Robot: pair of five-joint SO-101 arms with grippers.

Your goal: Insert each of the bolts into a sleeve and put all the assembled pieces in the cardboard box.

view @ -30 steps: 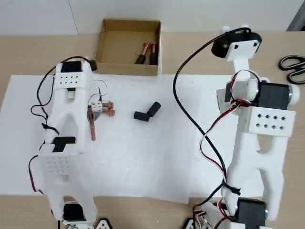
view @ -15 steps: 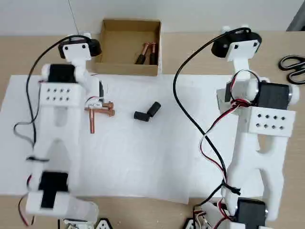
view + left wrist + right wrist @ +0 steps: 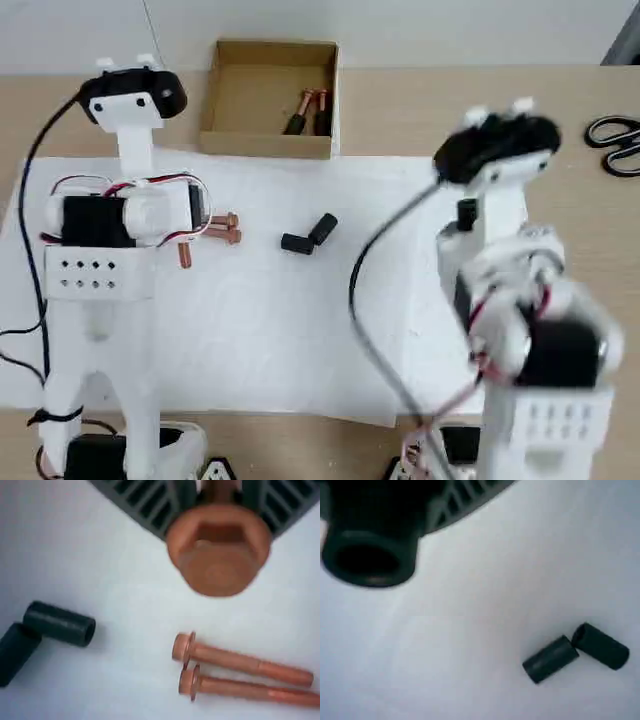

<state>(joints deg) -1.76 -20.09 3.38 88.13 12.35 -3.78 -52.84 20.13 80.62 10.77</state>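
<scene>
My left gripper (image 3: 219,492) is shut on a copper bolt (image 3: 218,550), whose head points at the wrist camera. In the high view this bolt (image 3: 185,255) hangs under the left gripper (image 3: 190,222), above the white sheet. Two more bolts (image 3: 225,228) lie side by side just to its right, also seen as the loose bolts (image 3: 240,675). My right gripper (image 3: 385,510) is shut on a black sleeve (image 3: 369,560) with its open end facing the camera. Two loose sleeves (image 3: 308,235) lie together mid-sheet. The cardboard box (image 3: 225,95) at the back holds assembled pieces (image 3: 310,110).
A white sheet (image 3: 280,330) covers the wooden table under both arms. Scissors (image 3: 615,140) lie at the far right edge. The right arm (image 3: 500,260) stands over the sheet's right side, with black and red cables hanging beside it.
The left arm has risen and drawn back. The right arm has swung toward the front and left.
</scene>
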